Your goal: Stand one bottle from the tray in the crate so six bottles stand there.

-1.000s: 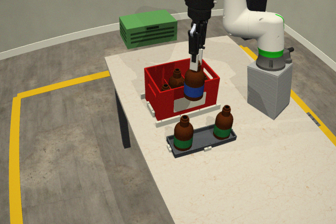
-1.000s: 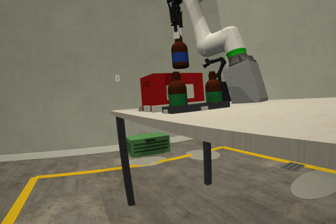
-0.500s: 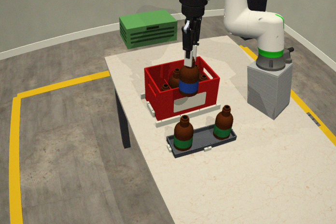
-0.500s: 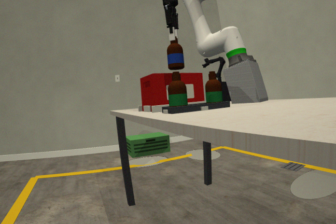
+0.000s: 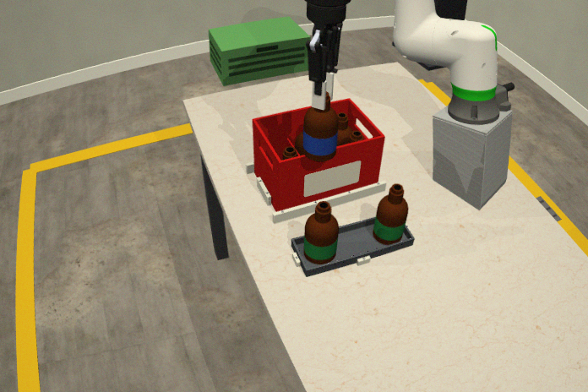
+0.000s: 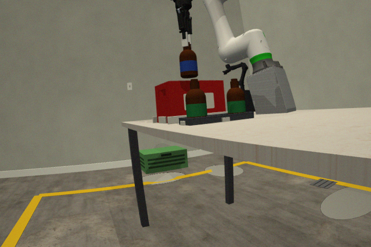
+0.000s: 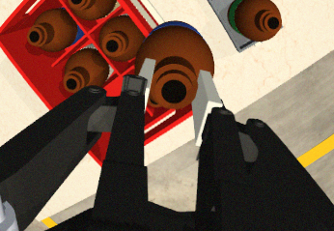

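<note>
My claw: my gripper [image 7: 174, 81] was clenched on the neck of the blue-banded bottle [image 5: 319, 133], one light pad on either side of it.
Bottle in my grip: it hung upright from my fingers [image 6: 186, 40], clear of the table [image 5: 427, 292], its base above the rim of the red crate [image 5: 327, 174] in the exterior view.
Its place over the crate: from my wrist I saw it over the crate's corner nearest the tray; I could not tell whether it sat squarely above a cell.
Crate: it stood on the table inside pale corner brackets [image 5: 285, 214], with brown bottle tops [image 7: 97, 35] showing in the cells; four were plain from my wrist, and the rest lay hidden under my bottle and fingers.
Tray: the grey tray [image 5: 353, 247] lay just beside the crate's labelled side.
Left on the tray: two green-banded bottles [image 5: 321, 239] [image 5: 391, 220] stood upright, apart from each other.
My arm: it reached down from the grey pedestal [image 5: 470, 164] at the table's edge.
</note>
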Controlling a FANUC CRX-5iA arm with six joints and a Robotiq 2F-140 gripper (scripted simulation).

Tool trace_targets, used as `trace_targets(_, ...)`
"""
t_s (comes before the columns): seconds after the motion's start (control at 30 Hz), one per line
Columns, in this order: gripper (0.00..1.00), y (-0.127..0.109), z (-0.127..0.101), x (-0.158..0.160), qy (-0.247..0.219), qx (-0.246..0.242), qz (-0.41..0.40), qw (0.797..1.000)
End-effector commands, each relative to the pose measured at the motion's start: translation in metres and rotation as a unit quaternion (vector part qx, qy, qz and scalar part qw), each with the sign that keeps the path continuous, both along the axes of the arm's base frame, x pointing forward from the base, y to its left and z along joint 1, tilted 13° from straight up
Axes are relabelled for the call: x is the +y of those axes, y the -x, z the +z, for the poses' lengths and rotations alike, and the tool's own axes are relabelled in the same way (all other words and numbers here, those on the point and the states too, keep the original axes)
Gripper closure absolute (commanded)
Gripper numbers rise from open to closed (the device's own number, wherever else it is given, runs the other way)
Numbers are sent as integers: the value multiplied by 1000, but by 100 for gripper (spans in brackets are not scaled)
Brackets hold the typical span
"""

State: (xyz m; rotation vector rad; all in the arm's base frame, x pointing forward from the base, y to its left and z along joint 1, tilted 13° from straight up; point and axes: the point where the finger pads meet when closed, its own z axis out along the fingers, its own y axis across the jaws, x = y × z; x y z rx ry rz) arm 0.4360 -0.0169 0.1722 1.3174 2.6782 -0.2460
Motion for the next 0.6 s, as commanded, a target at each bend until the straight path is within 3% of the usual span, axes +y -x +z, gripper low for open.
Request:
trace_targets(0.0,100,-1,1,-5,0,0,0,1000)
trace_targets(0.57,100,-8,9,-39,0,0,0,1000)
